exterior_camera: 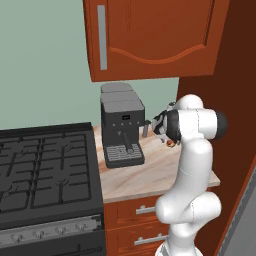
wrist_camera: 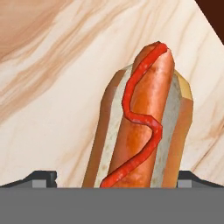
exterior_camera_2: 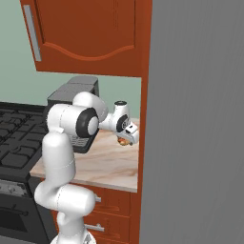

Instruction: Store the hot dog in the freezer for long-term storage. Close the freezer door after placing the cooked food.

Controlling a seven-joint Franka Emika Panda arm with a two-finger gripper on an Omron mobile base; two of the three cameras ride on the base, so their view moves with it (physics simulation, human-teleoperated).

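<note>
Arm (exterior_camera: 192, 165): glossy white, built of thick rounded segments that swelled into bulbous joints.
Joint caps: a dark, near-black round disc closed the end of the big elbow housing, seen in both base views.
Lower link: a fat white bulge low on the arm, narrowing into a smooth column above it.
Wrist: a shorter white cylinder with a small dark circular cap on top, seen from the right base view.
Gripper (exterior_camera_2: 127, 138): a white block-shaped hand body with dark detailing.
Finger tips (wrist_camera: 41, 177): small, dark grey, flat-topped with bevelled corners, one at each lower corner of the hand view.
Cables, screws, markings: none could be made out.
</note>
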